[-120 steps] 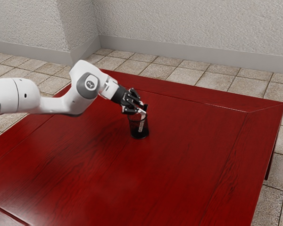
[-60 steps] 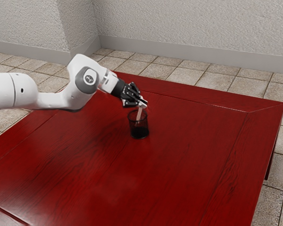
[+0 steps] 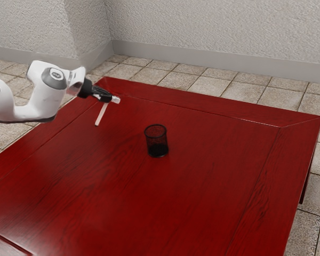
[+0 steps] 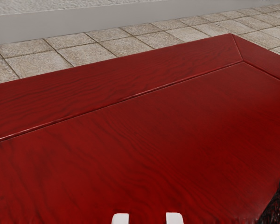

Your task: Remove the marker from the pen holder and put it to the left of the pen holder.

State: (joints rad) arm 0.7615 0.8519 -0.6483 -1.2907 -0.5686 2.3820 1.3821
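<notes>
Pincer [image 3: 113, 99] and marker [image 3: 101, 114] have travelled together, since the earlier frames, from above the pen holder [image 3: 157, 141] toward the exterior view's left. Half a second earlier the marker's lower part was inside the holder's rim; it is now fully withdrawn and well apart from the holder. Pincer state: narrowed onto the marker, gripping it near its upper end. In the wrist view the pale fingertips [image 4: 120, 218] stand a little apart, side by side. Marker attitude: tilted, lower end free and pointing down toward the exterior view's left, with the shaft hanging below the pincer. Whether the lower end contacts the worktop [image 3: 213, 181] cannot be determined. Pen holder: black mesh cup, upright, its position unchanged, standing on the red worktop toward the exterior view's right from the marker. Part of its dark rim and wall is also visible in the wrist view. Arm [image 3: 47, 93]: white with grey joint covers, entering from the exterior view's left, with its hand over the worktop near the far edge. Surroundings: tiled floor [image 3: 193, 85] beyond the worktop, and a textured light wall [image 3: 213, 26] with a grey baseboard [image 3: 202, 59].
</notes>
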